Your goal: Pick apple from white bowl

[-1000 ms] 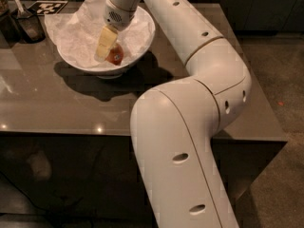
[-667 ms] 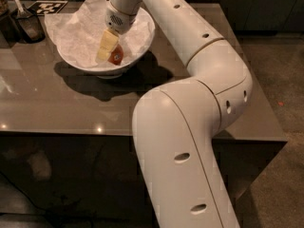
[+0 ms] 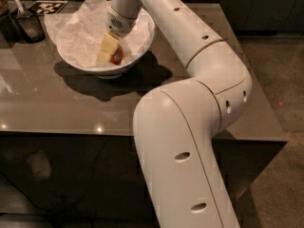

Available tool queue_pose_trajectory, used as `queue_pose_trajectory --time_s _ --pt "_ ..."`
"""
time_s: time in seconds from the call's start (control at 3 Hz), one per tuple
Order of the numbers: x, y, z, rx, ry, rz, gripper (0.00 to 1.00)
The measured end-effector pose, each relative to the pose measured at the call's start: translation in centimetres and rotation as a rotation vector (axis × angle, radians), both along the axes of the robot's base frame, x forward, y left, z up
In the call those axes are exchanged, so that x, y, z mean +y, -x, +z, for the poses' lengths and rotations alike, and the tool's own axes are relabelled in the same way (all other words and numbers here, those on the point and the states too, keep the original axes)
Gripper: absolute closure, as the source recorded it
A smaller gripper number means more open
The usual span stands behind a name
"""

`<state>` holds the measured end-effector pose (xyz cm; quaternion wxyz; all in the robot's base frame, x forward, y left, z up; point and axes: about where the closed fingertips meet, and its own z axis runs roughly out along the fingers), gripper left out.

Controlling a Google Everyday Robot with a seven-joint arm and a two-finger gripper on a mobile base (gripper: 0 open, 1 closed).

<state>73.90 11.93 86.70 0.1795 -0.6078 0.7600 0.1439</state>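
Glossy white bowl (image 3: 136, 55), crumpled paper lining (image 3: 80, 31) — matt cream gripper (image 3: 107, 55) inside it.

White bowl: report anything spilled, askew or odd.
Nothing spilled or damaged. The crumpled paper towel overhangs the left rim of the white bowl; the pincer is inside the bowl at the apple.

- Table (image 3: 57, 103): glossy grey-brown top, stretching across the view and reflecting two small light spots near its front edge.
- Dark cup (image 3: 29, 26): standing at the table's far left corner, holding a pale-handled utensil (image 3: 16, 4) that is leaning up and to the left.
- Marker card (image 3: 47, 6): black-and-white pattern, lying flat just behind the cup.
- Floor (image 3: 275, 65): grey-brown, showing right of the table and carrying one tiny orange speck (image 3: 280, 103).
- Gripper (image 3: 108, 57): hanging over the table's far left part, near the cup but apart from it.
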Motion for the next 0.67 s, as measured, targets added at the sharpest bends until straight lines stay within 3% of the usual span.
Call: queue_pose_trajectory --time_s 0.67 --pt "0.0 0.0 0.0 0.0 0.0 0.0 0.43"
